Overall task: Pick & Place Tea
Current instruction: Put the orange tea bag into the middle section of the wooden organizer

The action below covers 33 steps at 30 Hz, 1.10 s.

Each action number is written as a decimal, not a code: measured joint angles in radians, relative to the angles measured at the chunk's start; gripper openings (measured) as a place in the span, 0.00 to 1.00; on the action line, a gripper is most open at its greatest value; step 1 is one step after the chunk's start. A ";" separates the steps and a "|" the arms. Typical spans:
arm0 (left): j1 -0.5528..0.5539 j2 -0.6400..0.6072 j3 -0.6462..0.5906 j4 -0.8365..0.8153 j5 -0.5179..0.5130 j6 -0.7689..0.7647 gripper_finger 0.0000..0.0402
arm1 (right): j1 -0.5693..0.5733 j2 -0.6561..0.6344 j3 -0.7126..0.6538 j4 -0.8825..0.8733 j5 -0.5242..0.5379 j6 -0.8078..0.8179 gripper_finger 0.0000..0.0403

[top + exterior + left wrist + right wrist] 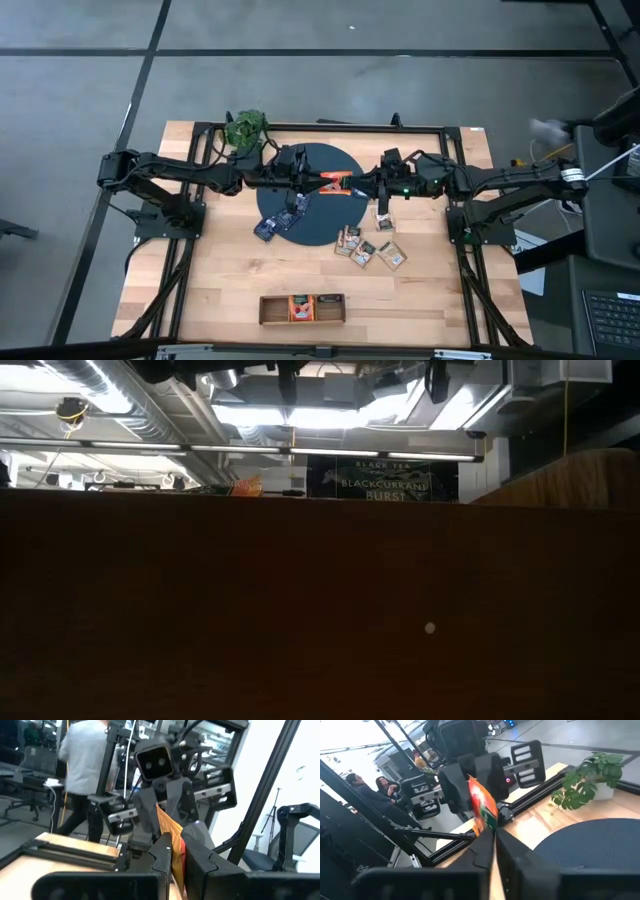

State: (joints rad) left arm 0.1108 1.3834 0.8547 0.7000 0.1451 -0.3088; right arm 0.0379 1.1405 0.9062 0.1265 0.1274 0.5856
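Observation:
A red-orange tea sachet point(337, 183) hangs above the dark round mat point(320, 215), held between my two grippers. My left gripper point(322, 183) reaches in from the table's left and is shut on it. My right gripper point(352, 185) reaches in from the right and is shut on its other end. Two blue sachets point(290, 212) lie flat on the mat's near left part. Several beige-green sachets point(365, 252) lie flat on the wood just off the mat's near right rim. The low view shows neither gripper. My left gripper pinches the sachet's left end point(176, 851) between its two fingers, coming level from the table's left. The sachet stands on edge, lifted clear of the mat, and runs on to the other gripper. My right gripper pinches the sachet's right end point(491, 826) between its two fingers, coming level from the table's right. The sachet's printed face point(482, 805) stands upright past the fingertips, clear of the mat.
A long wooden tray point(270, 310) sits near the table's front edge with a red-orange sachet point(300, 308) in its middle compartment. A leafy plant point(245, 128) stands at the far left. People show in the room beyond the table.

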 joint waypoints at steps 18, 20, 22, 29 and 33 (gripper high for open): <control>0.044 -0.033 0.000 -0.230 0.171 -0.099 0.13 | 0.016 0.003 -0.001 -0.099 -0.121 0.134 0.01; 0.060 -0.050 0.000 -0.278 0.191 -0.148 0.12 | 0.031 0.006 -0.001 -0.121 -0.143 0.169 0.00; 0.072 -0.066 0.000 -0.337 0.198 -0.176 0.12 | 0.043 0.022 -0.001 -0.114 -0.176 0.200 0.00; 0.070 -0.094 0.000 -0.519 0.199 -0.203 0.12 | 0.094 0.137 0.073 -0.227 -0.294 0.269 0.00; 0.064 -0.095 0.000 -0.570 0.279 -0.218 0.12 | 0.125 0.243 0.201 -0.356 -0.358 0.220 0.00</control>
State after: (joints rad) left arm 0.1753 1.2884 0.8547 0.1297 0.4239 -0.5267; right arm 0.1627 1.3839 1.1074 -0.2298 -0.2307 0.8053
